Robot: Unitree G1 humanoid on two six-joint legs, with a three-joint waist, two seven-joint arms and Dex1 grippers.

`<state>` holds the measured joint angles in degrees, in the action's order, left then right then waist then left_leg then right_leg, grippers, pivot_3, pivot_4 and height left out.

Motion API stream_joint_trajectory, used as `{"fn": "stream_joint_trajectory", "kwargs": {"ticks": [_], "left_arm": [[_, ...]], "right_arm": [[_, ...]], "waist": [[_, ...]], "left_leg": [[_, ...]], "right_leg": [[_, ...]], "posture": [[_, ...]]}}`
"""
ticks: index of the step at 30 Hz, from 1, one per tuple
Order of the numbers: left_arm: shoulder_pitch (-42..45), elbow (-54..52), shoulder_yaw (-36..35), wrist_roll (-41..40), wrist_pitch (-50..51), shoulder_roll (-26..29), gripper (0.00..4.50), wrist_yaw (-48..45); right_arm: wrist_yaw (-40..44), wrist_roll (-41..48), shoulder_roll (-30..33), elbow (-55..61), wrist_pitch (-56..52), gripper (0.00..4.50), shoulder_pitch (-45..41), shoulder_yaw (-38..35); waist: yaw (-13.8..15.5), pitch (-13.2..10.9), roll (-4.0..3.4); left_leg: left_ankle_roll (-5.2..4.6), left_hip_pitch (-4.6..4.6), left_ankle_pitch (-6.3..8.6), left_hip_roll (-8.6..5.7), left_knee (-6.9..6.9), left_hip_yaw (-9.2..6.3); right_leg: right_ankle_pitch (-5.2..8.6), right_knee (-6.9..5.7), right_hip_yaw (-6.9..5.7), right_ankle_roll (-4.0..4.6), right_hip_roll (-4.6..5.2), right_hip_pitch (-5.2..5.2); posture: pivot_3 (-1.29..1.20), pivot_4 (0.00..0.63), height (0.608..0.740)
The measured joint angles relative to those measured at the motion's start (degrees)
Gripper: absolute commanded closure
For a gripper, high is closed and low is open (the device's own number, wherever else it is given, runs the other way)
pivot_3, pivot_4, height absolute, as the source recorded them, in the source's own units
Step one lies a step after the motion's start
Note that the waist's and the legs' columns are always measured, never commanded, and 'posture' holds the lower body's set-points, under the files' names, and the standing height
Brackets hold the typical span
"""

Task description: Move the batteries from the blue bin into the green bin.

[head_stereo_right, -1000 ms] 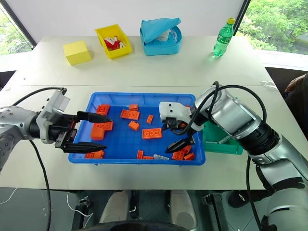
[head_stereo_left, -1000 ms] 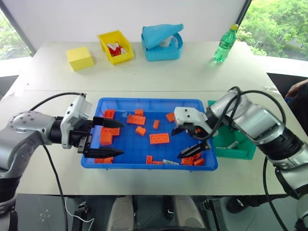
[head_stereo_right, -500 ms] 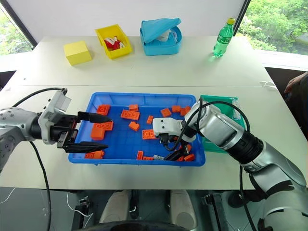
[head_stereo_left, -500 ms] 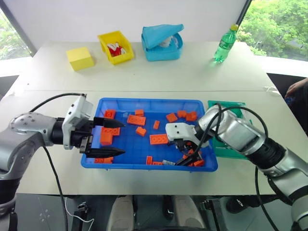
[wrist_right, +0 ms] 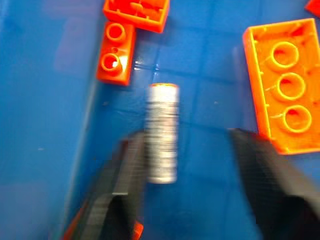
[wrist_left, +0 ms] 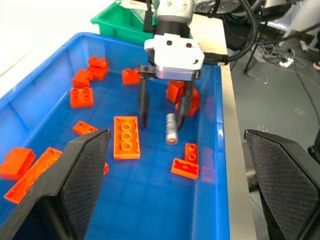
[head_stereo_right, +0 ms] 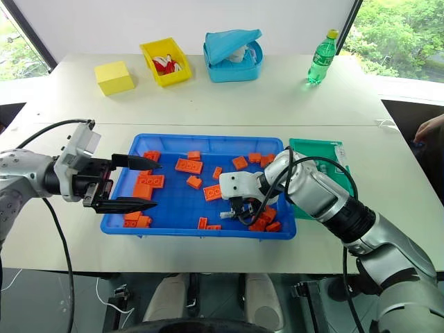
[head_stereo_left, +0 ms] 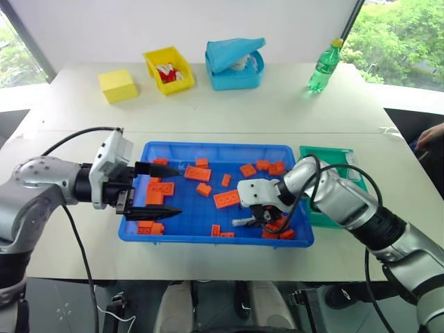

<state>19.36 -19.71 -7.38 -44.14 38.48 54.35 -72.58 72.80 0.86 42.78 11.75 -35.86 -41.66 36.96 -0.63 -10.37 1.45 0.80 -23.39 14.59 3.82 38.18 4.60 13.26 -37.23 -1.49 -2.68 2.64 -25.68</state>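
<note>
One battery (wrist_left: pixel 171 128) lies in the blue bin (head_stereo_left: pixel 208 150) between right tool's (wrist_left: pixel 162 116) part-open fingers, touching one; left tool (head_stereo_left: pixel 166 191) wide open, empty.

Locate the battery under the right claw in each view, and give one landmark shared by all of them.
Left eye: battery, near the blue bin's front rim.
Right eye: same spot.
Left wrist: centre.
Right wrist: centre.
Landmark: the eight-stud orange brick beside it.

A white table (head_stereo_left: pixel 229 111) carries everything. The blue bin (head_stereo_left: pixel 215 148) sits low centre, the green bin (head_stereo_left: pixel 326 154) at its right. Upper frame: yellow block (head_stereo_left: pixel 116 84), yellow bin (head_stereo_left: pixel 166 68), light-blue tub (head_stereo_left: pixel 234 64), green bottle (head_stereo_left: pixel 325 64).
</note>
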Motion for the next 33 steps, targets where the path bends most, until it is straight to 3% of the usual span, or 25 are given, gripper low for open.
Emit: {"fn": "stream_joint_trajectory", "kwargs": {"ticks": [2,12,16,19,23,28,29,33], "left_arm": [[1.12,1.09,0.55,0.55,-0.64,-0.49,0.00,-0.18],[5.07,6.46,4.92,4.90,-5.06,-3.85,0.00,-2.22],[5.92,8.53,5.62,6.28,-6.91,-4.85,0.00,-2.91],[6.09,10.02,6.11,7.22,-8.20,-5.45,0.00,-3.45],[6.23,11.81,6.11,7.61,-9.31,-5.85,0.00,-4.03],[8.37,14.42,6.63,8.66,-10.29,-7.32,0.00,-4.62],[9.36,14.84,6.73,8.76,-10.47,-7.75,0.00,-4.78],[10.77,15.99,6.87,9.71,-11.10,-8.33,0.00,-5.18]], "right_arm": [[-0.22,-0.11,-0.02,0.49,-0.08,4.46,0.60,-0.49],[-4.51,1.61,-1.30,0.47,-6.41,4.46,2.30,-6.53],[-7.85,8.62,-1.61,2.58,-18.74,4.46,-0.10,-20.38],[-11.06,11.86,2.63,4.96,-25.28,4.46,-2.15,-33.20],[-13.16,12.99,10.50,6.90,-27.40,4.46,6.58,-42.10],[-14.55,15.02,13.37,8.74,-27.82,4.46,18.59,-47.36],[-15.36,15.11,13.68,9.43,-27.44,3.43,20.13,-47.75],[-17.91,14.98,14.56,9.84,-24.60,1.48,24.54,-47.46]], "waist": [[0.01,0.00,0.00],[-0.01,0.00,0.00],[0.01,-0.03,-0.05],[0.39,-0.01,-0.01],[1.27,0.01,0.02],[1.11,0.00,0.01],[0.94,0.00,0.01],[0.49,0.00,0.01]], "left_leg": [[0.00,0.00,0.00,0.00,0.00,0.00],[0.00,0.00,0.00,0.00,0.00,-0.01],[0.00,-0.02,0.00,0.00,0.00,-0.01],[0.00,-0.04,0.00,0.00,-0.05,-0.08],[-0.03,-0.05,0.03,0.00,-0.08,-0.04],[-0.04,-0.02,0.03,-0.01,-0.06,-0.02],[-0.04,-0.01,0.03,-0.01,-0.05,-0.03],[-0.04,0.01,0.03,-0.01,-0.06,-0.05]], "right_leg": [[0.00,0.00,-0.01,0.00,0.00,0.01],[-0.08,0.00,-0.01,-0.13,0.00,0.01],[-0.09,0.01,-0.01,-0.14,0.00,0.00],[-0.07,0.08,-0.10,-0.13,0.01,0.03],[0.02,0.19,-0.09,0.00,0.03,0.04],[-0.06,0.16,-0.03,-0.14,0.02,0.04],[-0.05,0.16,-0.03,-0.14,0.00,0.04],[-0.06,0.14,-0.02,-0.16,-0.01,0.05]], "posture": [[0.00,0.150,0.736],[0.00,0.150,0.736],[0.00,0.150,0.736],[0.00,0.150,0.736],[0.00,0.150,0.736],[0.00,0.150,0.736],[0.00,0.150,0.736],[0.00,0.150,0.736]]}}
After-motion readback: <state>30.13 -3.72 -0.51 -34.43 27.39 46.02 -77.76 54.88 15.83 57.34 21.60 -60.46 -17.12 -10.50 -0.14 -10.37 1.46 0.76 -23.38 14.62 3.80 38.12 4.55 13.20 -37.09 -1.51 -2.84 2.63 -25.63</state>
